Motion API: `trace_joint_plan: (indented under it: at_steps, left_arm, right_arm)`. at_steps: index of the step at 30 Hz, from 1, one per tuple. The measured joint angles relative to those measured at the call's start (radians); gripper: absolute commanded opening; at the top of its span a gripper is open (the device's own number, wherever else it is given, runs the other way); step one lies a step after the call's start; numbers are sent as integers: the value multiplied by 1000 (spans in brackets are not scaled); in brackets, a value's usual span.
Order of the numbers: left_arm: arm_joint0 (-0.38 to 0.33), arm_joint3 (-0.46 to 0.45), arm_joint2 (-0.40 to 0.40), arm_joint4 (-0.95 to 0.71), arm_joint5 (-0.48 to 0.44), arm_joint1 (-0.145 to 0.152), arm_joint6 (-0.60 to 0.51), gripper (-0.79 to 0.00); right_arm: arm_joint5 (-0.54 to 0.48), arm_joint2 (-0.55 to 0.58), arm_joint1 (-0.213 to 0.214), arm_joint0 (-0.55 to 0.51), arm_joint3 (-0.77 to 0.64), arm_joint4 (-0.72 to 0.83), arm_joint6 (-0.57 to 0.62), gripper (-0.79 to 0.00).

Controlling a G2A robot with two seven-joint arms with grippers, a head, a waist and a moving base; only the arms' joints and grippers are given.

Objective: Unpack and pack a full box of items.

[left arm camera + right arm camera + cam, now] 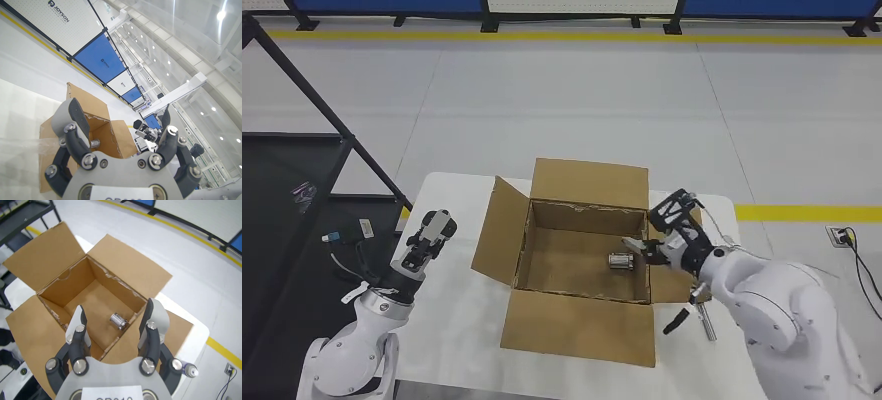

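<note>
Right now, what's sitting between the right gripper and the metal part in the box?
Nothing. In the right wrist view the open right gripper hangs over the metal part, which lies alone on the bare floor of the box.

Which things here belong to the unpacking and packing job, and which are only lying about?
Job:
open brown cardboard box
small silver metal cylinder on its floor
open right gripper over the box
open left gripper beside the box
silver tube with white cap beside the box, probably unpacked

Lying about:
black metal rack
floor socket with cable
</note>
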Motion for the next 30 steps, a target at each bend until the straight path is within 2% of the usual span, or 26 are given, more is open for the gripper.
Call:
trace_joint_plan:
  at_steps: [1,3,6,11,17,30]
  left_arm:
    - [0,0,0,0,0,0,0,0]
    - [0,0,0,0,0,0,0,0]
    - [0,0,0,0,0,0,0,0]
    - [0,0,0,0,0,0,0,0]
    - [0,0,0,0,0,0,0,0]
    - [0,0,0,0,0,0,0,0]
  right_arm:
    - [-16,-44,-5,38,35,5,18,-172]
    - [-61,-147,-20,127,131,29,60,-74]
    - [-99,-281,-46,254,291,51,126,0]
    - [-98,-449,-100,431,573,120,195,0]
    - [-96,-566,-156,557,822,126,165,0]
    - [-54,-736,-255,665,1110,-20,120,-18]
